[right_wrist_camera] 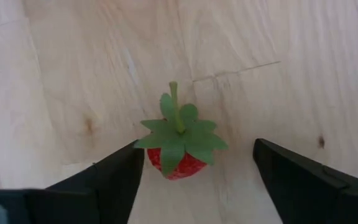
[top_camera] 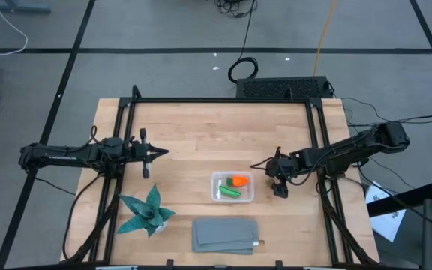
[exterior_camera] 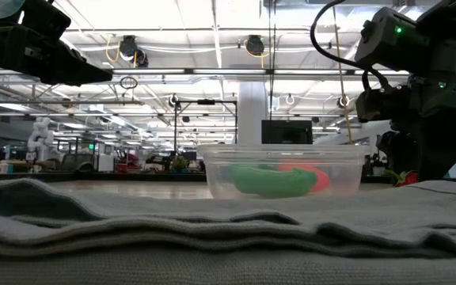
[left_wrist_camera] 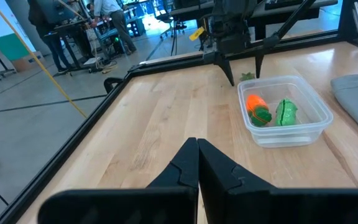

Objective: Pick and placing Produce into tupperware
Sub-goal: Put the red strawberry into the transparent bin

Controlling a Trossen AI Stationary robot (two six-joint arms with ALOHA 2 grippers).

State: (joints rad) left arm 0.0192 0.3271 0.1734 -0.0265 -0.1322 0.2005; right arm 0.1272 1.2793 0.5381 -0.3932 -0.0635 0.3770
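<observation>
The clear tupperware [top_camera: 232, 187] stands on the wooden table, with the orange carrot piece [left_wrist_camera: 257, 107] and the green pod [left_wrist_camera: 286, 112] lying inside it. The red strawberry piece [right_wrist_camera: 178, 149] lies on the table just right of the tupperware, its green top up. My right gripper [right_wrist_camera: 197, 149] points down over it, open, one finger on each side; it also shows in the high view [top_camera: 280, 186]. My left gripper [top_camera: 156, 152] is shut and empty, level above the table's left half. My right gripper stands open around the strawberry from above. One finger [right_wrist_camera: 114, 177] is right beside the strawberry's side, and I cannot tell whether it touches. The other finger [right_wrist_camera: 303, 180] stands well apart. The strawberry rests on the table.
A teal spiky leaf plant [top_camera: 147, 214] stands near the front left. A folded grey cloth [top_camera: 226, 234] lies at the front edge, just in front of the tupperware. Black frame rails [top_camera: 126, 150] run along the table's left, right and far sides.
</observation>
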